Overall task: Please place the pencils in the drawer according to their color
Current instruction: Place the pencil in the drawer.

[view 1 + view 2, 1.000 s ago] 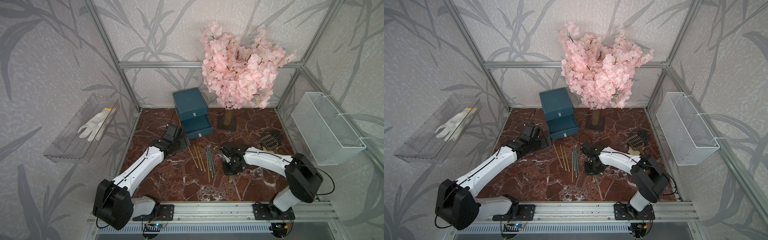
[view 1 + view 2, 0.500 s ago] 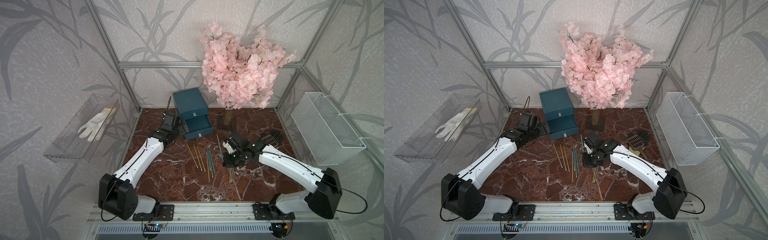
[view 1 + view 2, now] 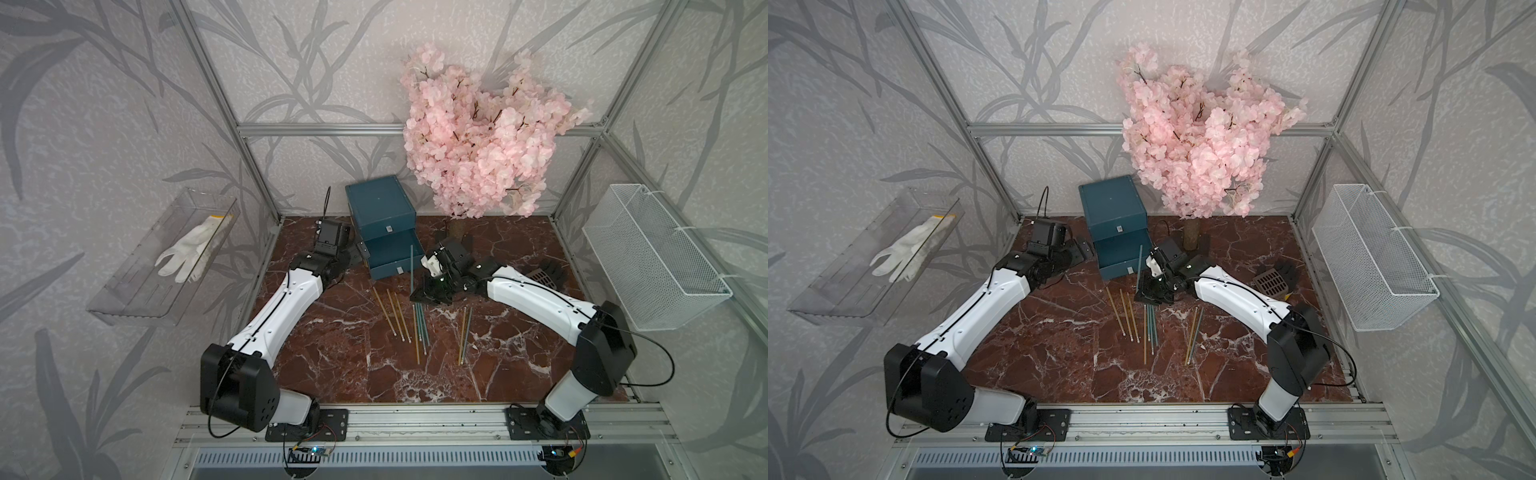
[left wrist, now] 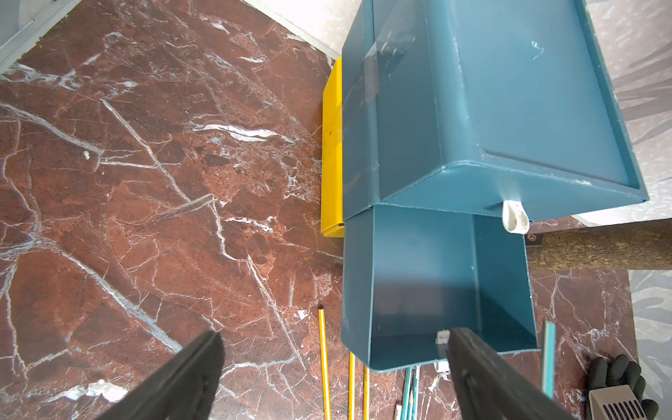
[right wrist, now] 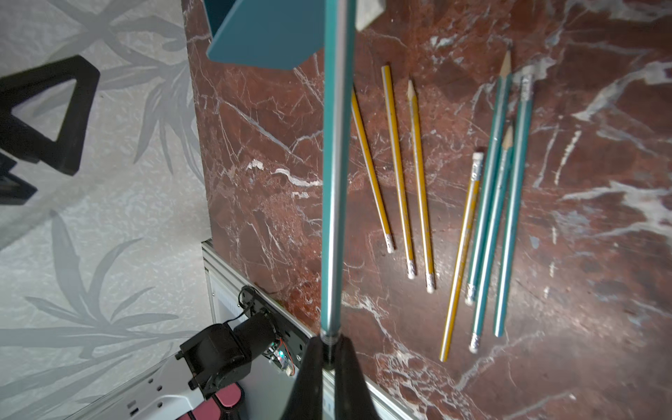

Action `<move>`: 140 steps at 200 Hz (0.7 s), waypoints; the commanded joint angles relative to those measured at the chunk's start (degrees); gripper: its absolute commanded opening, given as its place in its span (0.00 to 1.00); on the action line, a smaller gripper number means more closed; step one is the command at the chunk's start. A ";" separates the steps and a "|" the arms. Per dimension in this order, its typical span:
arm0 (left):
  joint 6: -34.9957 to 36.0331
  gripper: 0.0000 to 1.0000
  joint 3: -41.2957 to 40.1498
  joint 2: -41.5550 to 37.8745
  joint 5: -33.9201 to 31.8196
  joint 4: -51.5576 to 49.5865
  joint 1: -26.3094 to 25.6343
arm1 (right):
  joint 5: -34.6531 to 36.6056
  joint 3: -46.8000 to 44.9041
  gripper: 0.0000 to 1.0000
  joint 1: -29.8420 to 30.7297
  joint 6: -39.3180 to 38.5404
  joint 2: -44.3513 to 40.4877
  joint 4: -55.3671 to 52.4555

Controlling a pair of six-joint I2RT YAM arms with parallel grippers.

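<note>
- A red-brown marble table point(image 3: 332, 365) is lying inside a metal frame. Leaf-patterned walls are closing it in, and a pink tree point(image 3: 478, 158) is standing at the back.
- A clear tray point(image 3: 137, 291) is hanging on one wall and holding a white glove point(image 3: 189, 249); a wire basket point(image 3: 648, 257) is hanging opposite.
- The chest point(image 3: 380, 203) is standing at the back of the table. Its open drawer point(image 4: 436, 283) is sticking out and showing a bare teal floor, and a yellow drawer point(image 4: 332, 152) is peeking out low down.
- Yellow and teal pencils point(image 3: 401, 313) are lying in loose rows in front of the chest.
- The right gripper point(image 5: 329, 340) is pinching a teal pencil point(image 5: 336, 163) by its eraser end and holding it pointing toward the back, just beside the open drawer.
- The left gripper point(image 4: 334, 336) is hovering by the chest's other side, its fingers spread wide and holding nothing.
- A second ago the right gripper was down among the lying pencils; it has been lifting the teal pencil and carrying it toward the drawer. The left gripper has been drawing back toward the chest.
</note>
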 commanded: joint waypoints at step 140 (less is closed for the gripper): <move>0.27 1.00 -0.21 -1.77 1.65 -1.33 0.24 | -7.91 11.90 0.00 -4.87 21.83 17.60 23.52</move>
